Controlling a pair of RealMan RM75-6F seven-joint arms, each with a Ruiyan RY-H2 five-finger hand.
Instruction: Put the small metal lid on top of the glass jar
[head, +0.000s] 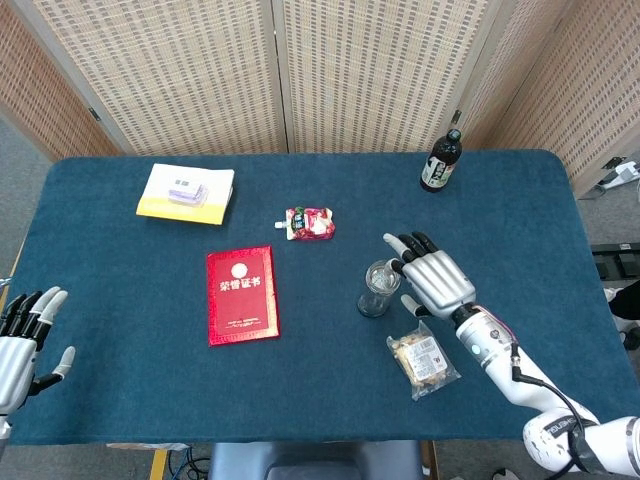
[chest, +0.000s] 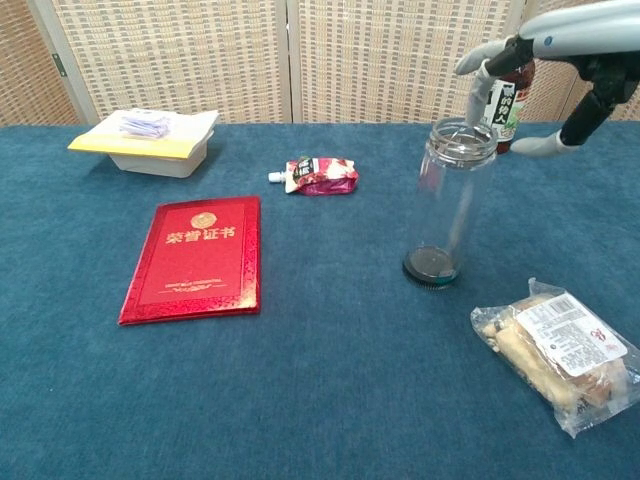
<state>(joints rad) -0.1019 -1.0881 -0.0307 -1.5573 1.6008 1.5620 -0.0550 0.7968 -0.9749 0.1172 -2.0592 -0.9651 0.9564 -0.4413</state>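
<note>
Because the tall clear glass jar (chest: 447, 205) stood upright on its dark base on the blue-clothed table (head: 120, 300), right of the middle, its mouth faced straight up and could take a cover from above. At that mouth I saw a greyish ring that I took for the small metal lid (chest: 462, 135) sitting on the rim, though I could not tell whether it was seated squarely. My right hand (head: 435, 280) hung just beside and above the jar top, fingers stretched out and apart, gripping nothing; one fingertip (chest: 478, 95) pointed down close over the rim, placed, I judged, to steady or press the lid. A clear packet of snacks (chest: 555, 350) lay near the jar on my right side, apart from it. Farther off were a red pouch with a spout (head: 310, 222), a red booklet with gold lettering (head: 241, 293), a dark glass bottle (head: 440, 162) at the far edge, and a yellow-and-white flat box (head: 186, 192). My left hand (head: 22, 335) waited at the near left corner, fingers spread and empty, well away from the work.
</note>
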